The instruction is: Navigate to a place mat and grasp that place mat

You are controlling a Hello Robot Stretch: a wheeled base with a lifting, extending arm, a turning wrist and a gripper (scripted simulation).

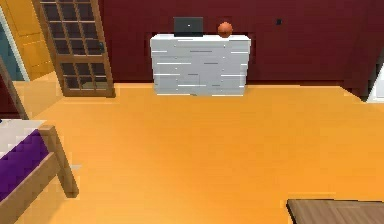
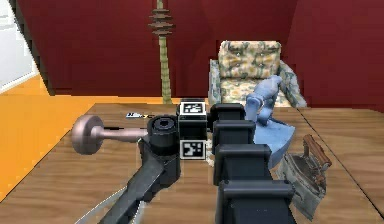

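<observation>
Judging the place mat thin, light, floppy: take a free edge. Can't tell what the fingers point(image 2: 140, 190) hold over the tabletop point(image 2: 110, 112).

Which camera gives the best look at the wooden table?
The arm side view: the table spreads across it, its top in plain sight. The forward view catches what looks like a corner of the table at its bottom right.

- Top centre of the forward view: a dresser point(image 1: 200, 68) against the wall, with a laptop point(image 1: 187, 26) on it, left of a ball point(image 1: 225, 29).
- Upper left: a door point(image 1: 75, 45). Lower left: a bed point(image 1: 25, 155).
- Arm side view: an armchair point(image 2: 248, 65) behind a table point(image 2: 110, 112), with a lamp pole point(image 2: 160, 40) to its left.
</observation>
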